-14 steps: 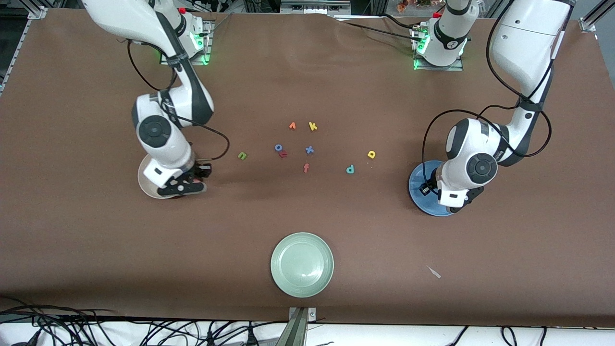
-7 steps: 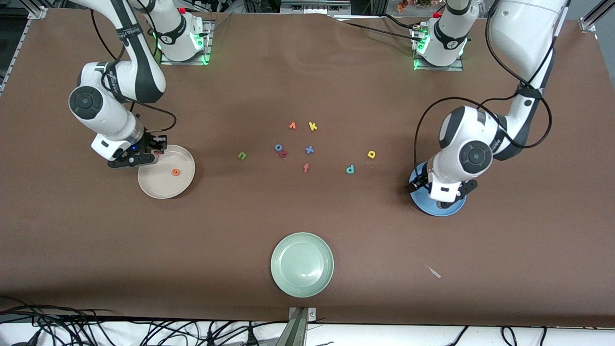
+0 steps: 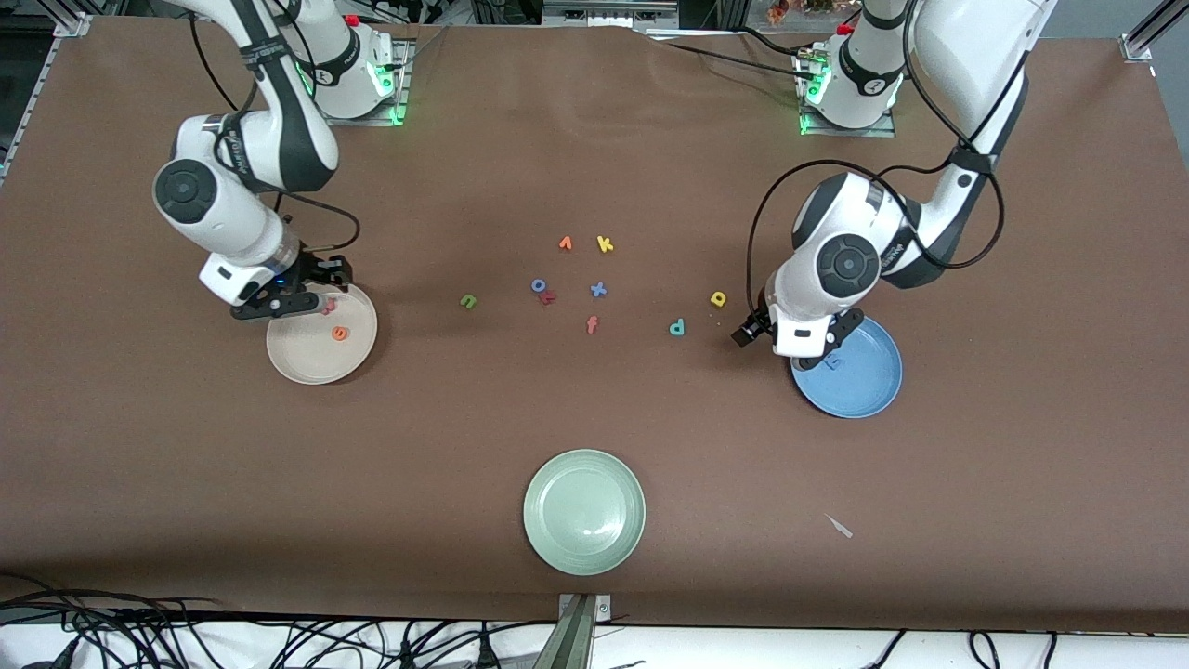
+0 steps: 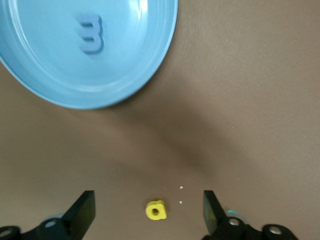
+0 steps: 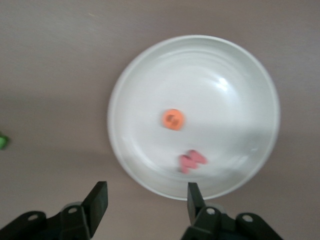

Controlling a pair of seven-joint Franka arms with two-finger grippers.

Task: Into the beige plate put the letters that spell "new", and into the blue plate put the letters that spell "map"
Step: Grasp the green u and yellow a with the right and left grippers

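L tool (image 4: 149, 212) released, hovering over yellow a (image 4: 155, 210) | R tool (image 5: 145, 202) released over beige plate (image 5: 150, 75) rim | step: fetching a, n (image 3: 469, 300) | nxt: dropping, clenching

— Where do the "new" letters lie?
— The orange e (image 3: 341, 332) and pinkish-red w (image 3: 327, 308) lie in the beige plate (image 3: 297, 358); the green n (image 3: 469, 300) is on the table.
— And "map"?
— The blue m (image 4: 90, 34) lies flat in the blue plate (image 3: 868, 390); the yellow a (image 3: 718, 298) and teal p (image 3: 677, 327) lie on the table near it.
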